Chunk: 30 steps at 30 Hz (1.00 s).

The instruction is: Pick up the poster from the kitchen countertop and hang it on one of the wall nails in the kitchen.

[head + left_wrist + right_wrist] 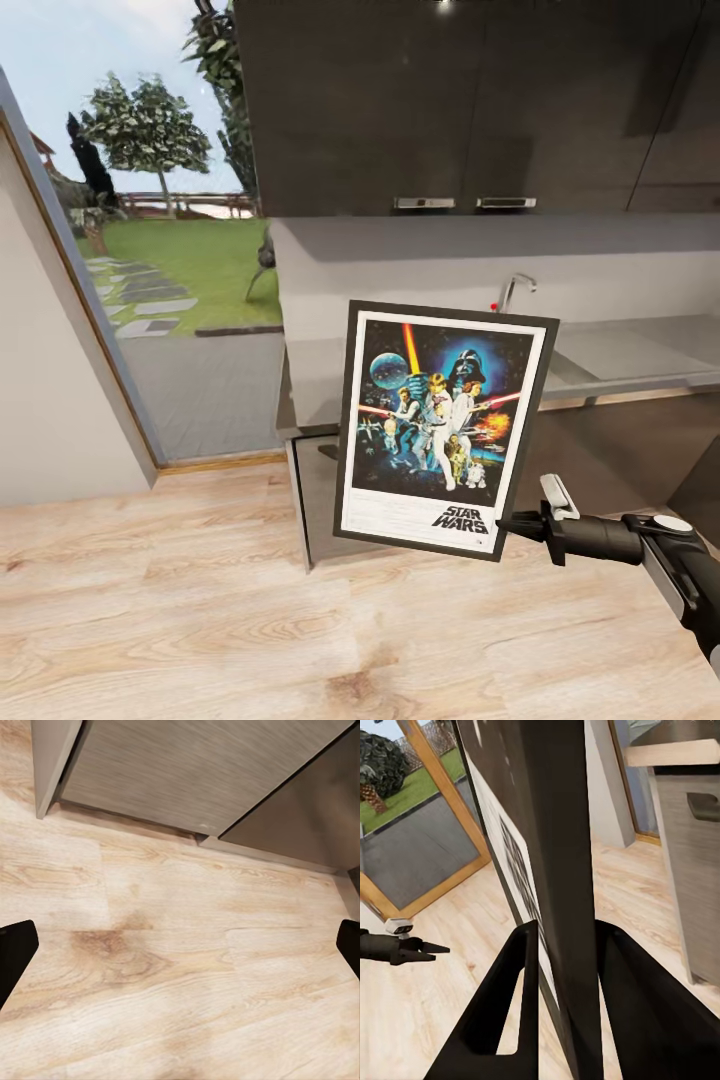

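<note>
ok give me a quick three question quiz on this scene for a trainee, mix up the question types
1. True or false: the poster is lying flat on the kitchen countertop.
2. Multiple choice: which corner of the poster does the right end effector grip in the head view? A) upper left B) lower right C) upper right
3. Fill in: the left wrist view looks down at a light ____ floor.

Key:
1. False; it is held upright in the air, slightly tilted, in front of the countertop.
2. B; in the right wrist view the fingers sit on either side of the frame's edge.
3. Wooden.
</note>
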### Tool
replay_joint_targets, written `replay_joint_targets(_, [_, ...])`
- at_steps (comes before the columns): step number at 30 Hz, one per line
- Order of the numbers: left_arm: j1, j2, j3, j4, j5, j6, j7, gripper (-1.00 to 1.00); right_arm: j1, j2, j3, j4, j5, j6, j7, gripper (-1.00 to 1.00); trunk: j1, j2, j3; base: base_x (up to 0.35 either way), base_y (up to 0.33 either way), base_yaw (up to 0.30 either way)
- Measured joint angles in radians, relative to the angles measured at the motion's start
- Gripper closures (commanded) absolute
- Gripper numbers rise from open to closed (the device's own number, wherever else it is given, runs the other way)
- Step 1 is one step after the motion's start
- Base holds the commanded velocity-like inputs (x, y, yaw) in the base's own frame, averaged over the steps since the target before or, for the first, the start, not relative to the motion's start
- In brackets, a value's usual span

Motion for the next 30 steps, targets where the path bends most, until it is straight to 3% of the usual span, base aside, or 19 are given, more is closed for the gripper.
replay_joint_targets(30, [0.0, 0.0, 0.0, -0.001, 0.0, 0.001, 0.0, -1.0, 0.0, 0.0, 0.0, 0.0, 0.001, 0.001, 0.0, 1.0, -0.115, 0.21, 0.094, 0.0, 0.0, 0.0])
